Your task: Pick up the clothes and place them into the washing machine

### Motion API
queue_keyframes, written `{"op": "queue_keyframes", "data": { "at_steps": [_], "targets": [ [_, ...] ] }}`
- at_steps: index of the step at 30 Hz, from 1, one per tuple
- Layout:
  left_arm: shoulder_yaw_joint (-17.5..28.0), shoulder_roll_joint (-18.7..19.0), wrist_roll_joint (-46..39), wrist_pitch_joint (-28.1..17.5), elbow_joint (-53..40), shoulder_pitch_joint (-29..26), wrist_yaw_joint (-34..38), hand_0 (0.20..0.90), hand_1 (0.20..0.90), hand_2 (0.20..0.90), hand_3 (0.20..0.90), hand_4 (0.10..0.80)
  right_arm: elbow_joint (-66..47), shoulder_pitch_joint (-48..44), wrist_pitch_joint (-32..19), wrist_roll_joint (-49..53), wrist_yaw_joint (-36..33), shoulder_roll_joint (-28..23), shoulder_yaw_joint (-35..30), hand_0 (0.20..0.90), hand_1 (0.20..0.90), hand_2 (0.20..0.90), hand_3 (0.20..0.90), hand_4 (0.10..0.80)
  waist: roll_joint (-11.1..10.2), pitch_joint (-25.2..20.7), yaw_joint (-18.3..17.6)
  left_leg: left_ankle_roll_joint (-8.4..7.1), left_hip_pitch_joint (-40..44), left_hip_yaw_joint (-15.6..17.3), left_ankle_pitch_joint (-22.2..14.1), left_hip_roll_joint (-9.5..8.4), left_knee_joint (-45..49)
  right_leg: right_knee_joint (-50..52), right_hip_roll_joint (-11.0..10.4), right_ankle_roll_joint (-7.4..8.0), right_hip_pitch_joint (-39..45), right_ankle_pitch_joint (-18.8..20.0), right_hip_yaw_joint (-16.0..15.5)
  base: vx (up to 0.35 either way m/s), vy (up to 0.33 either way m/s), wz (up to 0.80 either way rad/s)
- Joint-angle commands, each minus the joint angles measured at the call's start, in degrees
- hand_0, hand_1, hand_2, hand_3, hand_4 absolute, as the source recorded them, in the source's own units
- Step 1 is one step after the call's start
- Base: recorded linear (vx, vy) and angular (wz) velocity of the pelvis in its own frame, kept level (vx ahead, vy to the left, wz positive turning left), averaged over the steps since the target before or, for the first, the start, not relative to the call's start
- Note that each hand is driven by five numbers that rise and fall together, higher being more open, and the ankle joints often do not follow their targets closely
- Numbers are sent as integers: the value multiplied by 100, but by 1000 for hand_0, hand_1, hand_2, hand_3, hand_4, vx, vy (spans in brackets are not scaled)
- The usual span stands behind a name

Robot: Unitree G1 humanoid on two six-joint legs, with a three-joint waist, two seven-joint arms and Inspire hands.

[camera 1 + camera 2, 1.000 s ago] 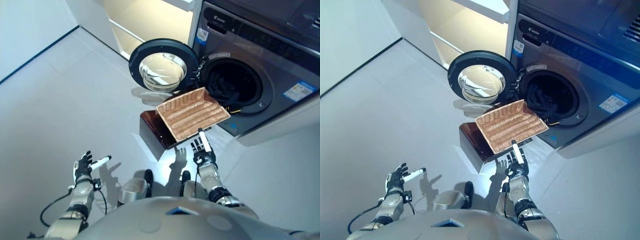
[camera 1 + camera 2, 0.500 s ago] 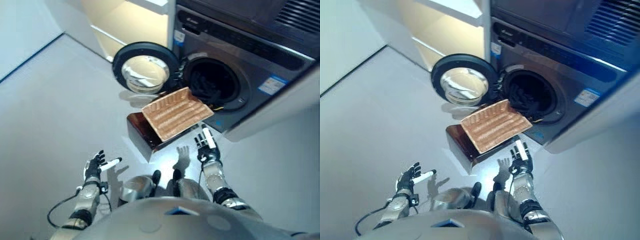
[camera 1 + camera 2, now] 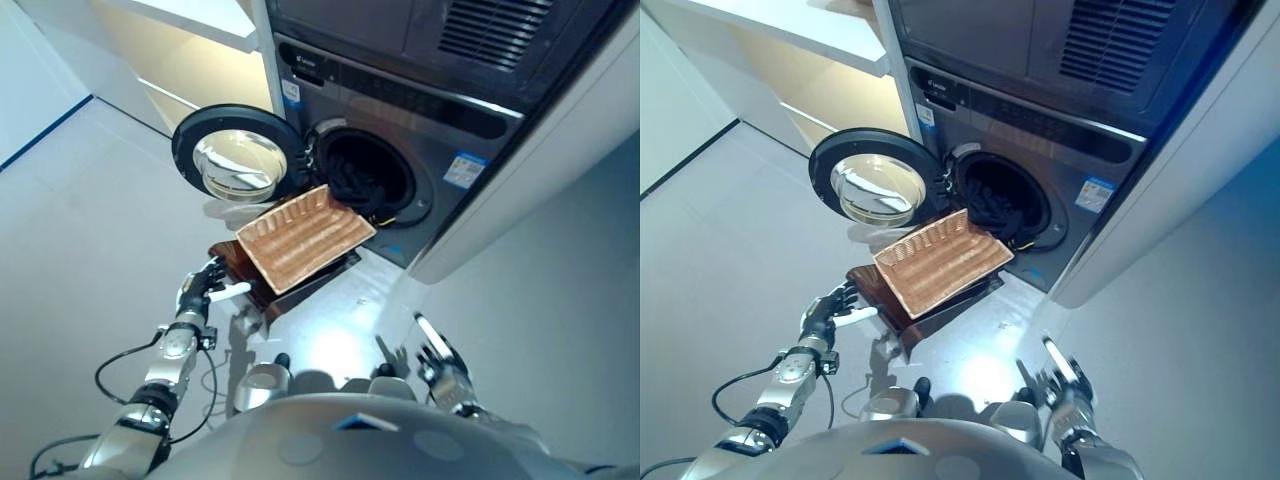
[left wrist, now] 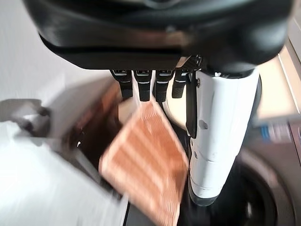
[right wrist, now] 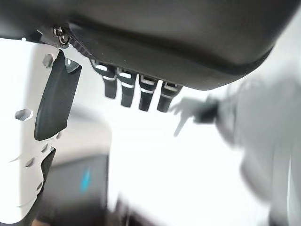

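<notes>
Reaching toward the tilted, tan wicker laundry basket (image 3: pixel 303 236), the robot's left hand (image 3: pixel 203 290) hangs with its fingers straight and spread and its white-covered thumb pointing at the basket's near corner; it holds nothing and appears just short of the brown box-like stand (image 3: pixel 237 266) under the basket, though contact cannot be ruled out. Its wrist view shows the basket lying beyond the fingertips, ungrasped. The right hand (image 3: pixel 1060 380) sits well away from the basket, low over the pale grey floor (image 3: pixel 90 220), its fingers likewise extended and empty.

From the basket outward: it appears to hold no cloth, and its far edge leans against the lower rim of the drum opening of the dark grey front-loading washing machine (image 3: pixel 400 110). Dark clothes (image 3: pixel 352 185) already lie inside that drum, just beyond the basket. The round, glass-centred machine door (image 3: pixel 235 160) stands swung open beside the basket, on the robot's left.

Judging by this, the loading looks done or nearly so. The next move likely calls for checking that nothing trails over the drum's rim, then clearing the basket from the opening.
</notes>
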Motion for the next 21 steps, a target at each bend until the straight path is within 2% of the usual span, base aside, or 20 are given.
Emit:
{"op": "queue_keyframes", "data": {
  "at_steps": [1, 2, 4, 6, 7, 8, 10, 12, 13, 14, 15, 16, 17, 18, 19, 20, 21],
  "targets": [
    [37, 205, 3, -270, -615, -588, -128, 900, 900, 900, 900, 800, -37, -216, -165, -158, -58, -504, -332, 900, 900, 900, 900, 800, -181, 17, -85, 178, -238, 568, -312, -249, 294, -118, -109, 29, 36, -322, -69, -31, -270, 80],
    [34, 200, 2, -269, -615, -588, -127, 900, 900, 900, 900, 800, -32, -216, -164, -158, -55, -510, -335, 900, 900, 900, 900, 800, -180, 25, -84, 192, -236, 571, -348, -260, 328, -117, -119, 37, 53, -339, -69, 13, -251, 47],
    [-3, 128, -1, -214, -633, -595, -170, 900, 900, 900, 900, 800, 13, -225, -118, -295, -85, -620, -354, 900, 900, 900, 900, 800, -149, -40, -24, 362, -212, 296, -477, -1002, 218, -162, 3, 37, -2, -238, 59, 64, -141, -23],
    [-89, 25, -3, -197, -617, -602, -198, 900, 900, 900, 900, 800, 55, -227, -104, -368, -109, -717, -370, 900, 900, 900, 900, 800, -44, -135, 68, 579, -153, 63, -367, -1485, -204, -274, 194, 31, -8, -174, 247, 134, -106, -37],
    [-119, 8, 11, -202, -629, -613, -205, 900, 900, 900, 900, 800, 57, -230, -81, -400, -109, -739, -366, 900, 900, 900, 900, 800, 5, -163, 90, 584, -180, -64, -264, -1555, -344, -303, 257, 20, 7, -173, 336, 203, -66, -42],
    [-190, -31, 19, -196, -682, -650, -202, 900, 900, 900, 900, 800, 62, -239, -80, -433, -142, -797, -407, 900, 900, 900, 900, 800, 81, -171, 109, 548, -339, -130, 19, -1624, -566, -322, 346, -3, 61, -211, 474, 142, -30, -39],
    [-150, -32, -33, -191, -673, -636, -209, 900, 900, 900, 900, 800, 100, -251, -71, -485, -156, -808, -405, 900, 900, 900, 900, 800, 74, -156, 120, 564, -318, -53, -2, -1595, -565, -242, 398, -19, 60, -258, 539, 145, -49, -61],
    [-31, 0, -121, -164, -788, -556, -186, 900, 900, 900, 900, 800, 180, -143, -16, -625, -105, -771, -362, 900, 900, 900, 900, 800, 20, -138, 125, 647, -212, 96, -69, -1521, -518, 70, 468, -95, 39, -392, 563, 216, -59, -52],
    [14, 14, -130, -156, -771, -538, -189, 900, 900, 900, 900, 800, 218, -125, 16, -664, -104, -766, -360, 900, 900, 900, 900, 800, -8, -139, 122, 681, -169, 97, -95, -1508, -516, 222, 521, -119, 18, -452, 585, 292, -92, -42],
    [91, 58, -173, -125, -805, -462, -190, 900, 900, 900, 900, 800, 277, -49, 66, -878, -66, -741, -282, 900, 900, 900, 900, 800, -118, -101, 148, 759, -40, 138, -207, -1448, -482, 843, 703, -106, -107, -567, 550, 202, -73, -38],
    [93, 63, -173, -123, -809, -458, -191, 900, 900, 900, 900, 800, 277, -48, 66, -880, -67, -738, -281, 900, 900, 900, 900, 800, -124, -97, 156, 760, -37, 148, -214, -1449, -478, 883, 705, -106, -122, -590, 559, 219, -85, -47],
    [119, 89, -161, -97, -835, -431, -202, 900, 900, 900, 900, 800, 284, -4, 103, -1079, -43, -700, -202, 900, 900, 900, 900, 800, -167, -71, 182, 799, 33, 152, -291, -1417, -449, 1263, 764, 4, -211, -648, 433, 122, -48, -37],
    [139, 136, -157, -86, -910, -412, -208, 900, 900, 900, 900, 800, 277, 31, 139, -1305, -10, -676, -88, 900, 900, 900, 900, 800, -191, -33, 152, 831, 99, 138, -344, -1379, -418, 1786, 848, 180, -410, -600, 366, 186, -69, -32],
    [114, 170, -81, -72, -929, -448, -181, 900, 900, 900, 900, 800, 239, 112, 182, -1662, 39, -648, 89, 900, 900, 900, 900, 800, -192, 61, 46, 835, 180, 160, -397, -1313, -375, 2248, 928, 433, -630, -402, 338, 154, -50, -30],
    [134, 180, -80, -65, -915, -463, -181, 900, 900, 900, 900, 800, 218, 145, 227, -1720, 93, -631, 106, 900, 900, 900, 900, 800, -183, 108, -36, 831, 219, 132, -389, -1297, -370, 2474, 964, 561, -793, -372, 325, 162, -40, -25],
    [177, 191, -140, -67, -959, -462, -176, 900, 900, 900, 900, 800, 198, 223, 228, -1940, 146, -613, 244, 900, 900, 900, 900, 800, -136, 141, -97, 821, 267, 72, -370, -1270, -398, 2528, 972, 582, -941, -349, 358, 159, -29, -19],
    [217, 167, -161, -72, -885, -469, -175, 900, 900, 900, 900, 800, 178, 251, 262, -1916, 214, -584, 262, 900, 900, 900, 900, 800, -78, 146, -163, 809, 340, 17, -363, -1235, -477, 2360, 851, 464, -1025, -488, 321, 291, -115, -8]
  ]
}}
